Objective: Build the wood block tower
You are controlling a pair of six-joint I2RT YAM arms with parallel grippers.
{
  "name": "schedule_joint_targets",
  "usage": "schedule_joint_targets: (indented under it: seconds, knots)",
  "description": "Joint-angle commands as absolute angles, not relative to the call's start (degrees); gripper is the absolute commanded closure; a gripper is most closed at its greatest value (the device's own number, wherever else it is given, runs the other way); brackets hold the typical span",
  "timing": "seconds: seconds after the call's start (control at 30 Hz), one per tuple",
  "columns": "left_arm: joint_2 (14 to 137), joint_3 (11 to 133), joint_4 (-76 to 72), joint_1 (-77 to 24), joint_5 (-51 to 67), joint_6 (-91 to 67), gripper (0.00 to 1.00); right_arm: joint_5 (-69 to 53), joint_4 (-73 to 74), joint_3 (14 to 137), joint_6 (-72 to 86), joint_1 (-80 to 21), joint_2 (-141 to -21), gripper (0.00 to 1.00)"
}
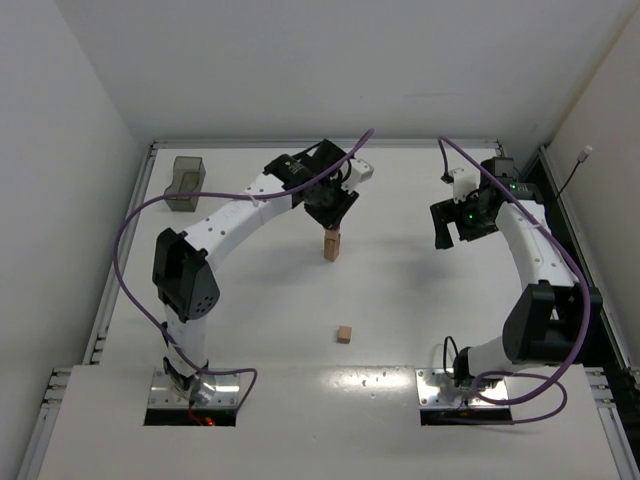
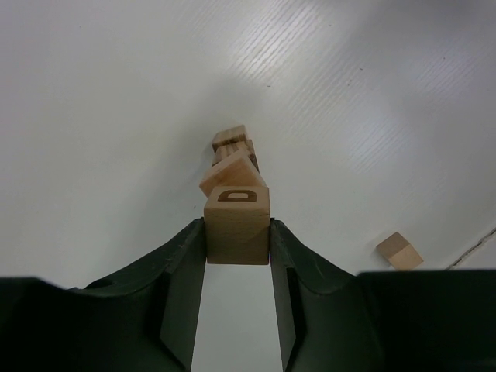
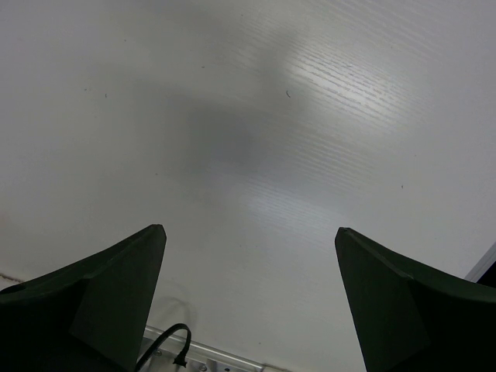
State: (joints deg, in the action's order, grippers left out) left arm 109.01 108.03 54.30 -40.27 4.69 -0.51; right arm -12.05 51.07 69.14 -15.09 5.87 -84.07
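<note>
Left jaws pinching a wood block (image 2: 237, 225) over the crooked tower (image 1: 332, 247) at the desk (image 1: 420, 300) centre, right jaws spread wide, loose block (image 1: 344, 334) toward the near edge.

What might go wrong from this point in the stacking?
1. The cubes of the tower sit twisted against each other, so it may topple when the left pincer releases the held block.
2. Its fingers sit right at the tower's top; opening or lifting off could knock it.
</note>
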Motion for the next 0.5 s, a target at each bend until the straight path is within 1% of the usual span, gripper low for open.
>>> schedule_joint_targets:
  seconds: [0.0,0.13,0.17,0.3,0.43,0.47]
  knots:
    - [109.8,109.1,53.2,-40.7,5.4,-1.1,0.67,-12.6,50.4,71.5,-15.1,5.6,-84.0,0.12]
    - [109.8,109.6,53.2,-40.7,4.8,-1.1,0.63,-12.6,50.4,71.5,-15.1,5.6,-84.5,0.12]
    - [109.8,109.6,53.2,-40.7,4.8,-1.1,0.60,-12.6,50.4,71.5,-15.1,5.6,-84.6,0.12]
    - [109.8,109.6,53.2,-41.2,4.8,-0.5,0.57,-12.6,50.4,71.5,-15.1,5.6,-84.6,0.12]
    - [109.8,109.6,52.7,-41.2,4.8,-0.5,0.48,-12.6,50.4,71.5,-15.1,5.6,-84.6,0.12]
    - [109.8,109.6,52.6,-41.2,4.8,-0.5,0.43,-12.6,50.4,71.5,-15.1,5.6,-84.6,0.12]
